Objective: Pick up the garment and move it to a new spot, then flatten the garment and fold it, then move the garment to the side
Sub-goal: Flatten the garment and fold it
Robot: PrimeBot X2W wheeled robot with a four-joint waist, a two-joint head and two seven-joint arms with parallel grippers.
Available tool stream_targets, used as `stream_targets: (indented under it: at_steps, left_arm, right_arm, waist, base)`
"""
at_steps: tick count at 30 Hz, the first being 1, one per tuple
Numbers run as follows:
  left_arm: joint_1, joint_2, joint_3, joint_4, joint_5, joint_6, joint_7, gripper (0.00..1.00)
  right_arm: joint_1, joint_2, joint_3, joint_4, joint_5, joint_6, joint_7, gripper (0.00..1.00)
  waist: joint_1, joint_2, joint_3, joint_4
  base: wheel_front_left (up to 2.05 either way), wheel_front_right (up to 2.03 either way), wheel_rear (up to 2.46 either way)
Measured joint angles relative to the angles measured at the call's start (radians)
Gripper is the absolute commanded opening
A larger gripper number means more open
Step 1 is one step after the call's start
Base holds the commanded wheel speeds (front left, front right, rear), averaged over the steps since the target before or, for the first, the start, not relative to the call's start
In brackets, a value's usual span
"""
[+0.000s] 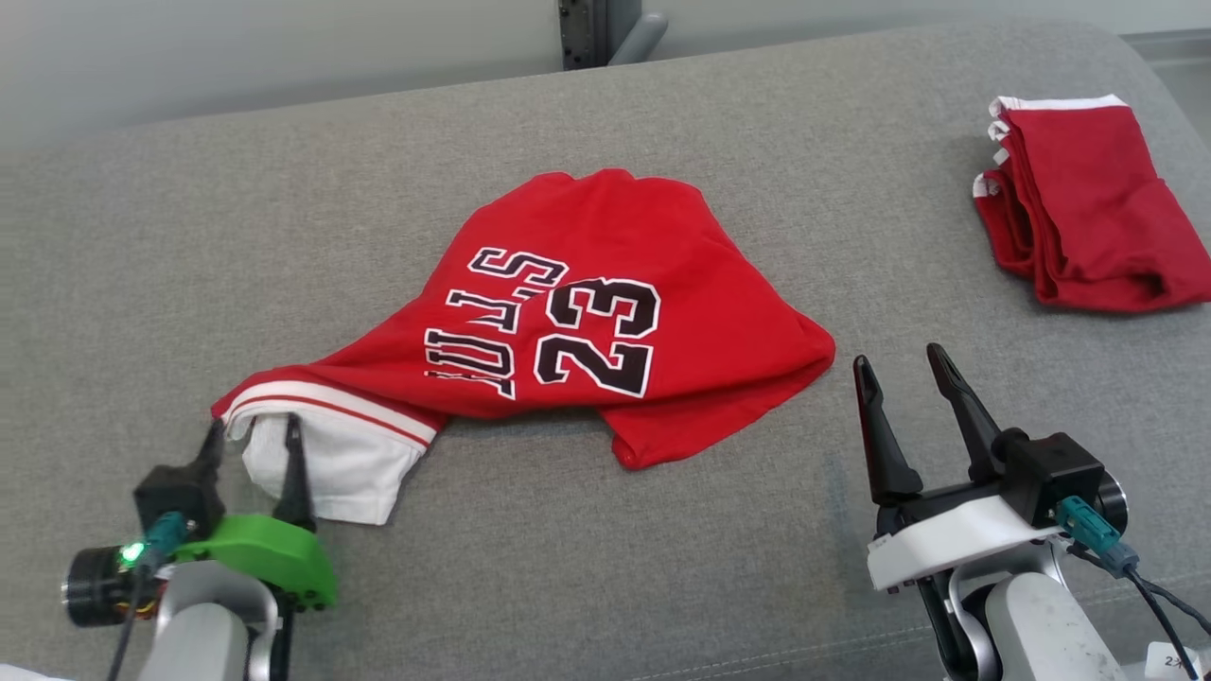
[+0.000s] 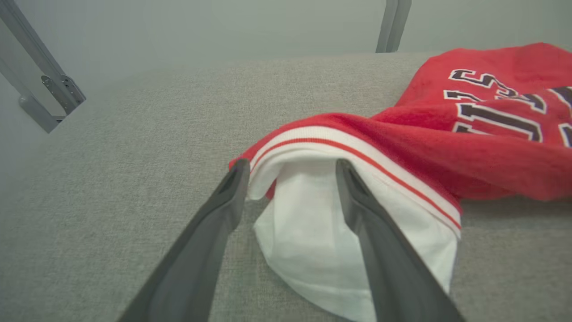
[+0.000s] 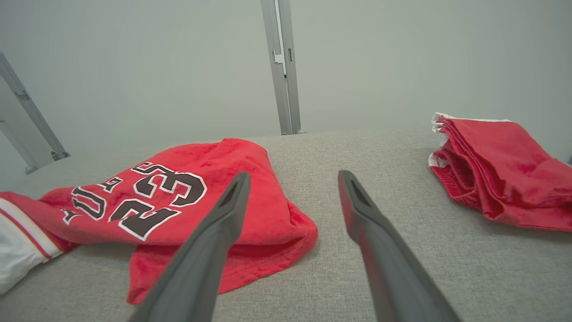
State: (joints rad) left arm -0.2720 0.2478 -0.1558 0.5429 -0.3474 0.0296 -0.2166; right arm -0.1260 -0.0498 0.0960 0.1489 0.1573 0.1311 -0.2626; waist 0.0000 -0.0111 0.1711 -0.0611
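Flattening looks like the step in hand: on the wide grey woven-fabric surface (image 1: 605,123), the crumpled red jersey with black "23" lettering (image 1: 605,312) lies bunched at the middle, well apart from the folded red garment with white trim (image 1: 1088,208) at the far right. Your right gripper (image 1: 899,357) waits near the jersey's right fold, fingers wide and empty. Your left gripper (image 1: 255,424) has its fingers parted around the white inner cloth (image 1: 331,463) at the striped hem, clamping nothing. Pinch the hem edge itself and draw it outward, low and slowly.
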Motion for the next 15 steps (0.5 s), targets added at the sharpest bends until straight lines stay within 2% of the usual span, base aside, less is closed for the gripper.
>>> stream_targets:
  at_steps: [3,8,15]
  left_arm:
    - [0.016,-0.043,-0.054,-0.043,0.023,-0.018,-0.010,1.00]
    - [0.015,-0.082,-0.093,-0.085,0.033,-0.018,-0.015,1.00]
    - [0.028,-0.106,-0.109,-0.147,0.040,-0.003,-0.029,1.00]
  right_arm:
    - [0.004,0.000,0.003,0.008,0.000,0.000,0.000,1.00]
    - [0.005,0.000,0.019,0.049,-0.010,0.000,0.000,1.00]
    - [-0.052,-0.001,0.052,0.201,-0.154,0.000,0.019,1.00]
  waist:
    - [0.0000,0.0000,-0.023,0.021]
    - [0.0000,0.0000,-0.040,0.031]
    - [0.0000,0.0000,-0.039,0.053]
  base:
    - [0.00,0.00,0.00]
    - [0.00,0.00,0.00]
    - [0.00,0.00,0.00]
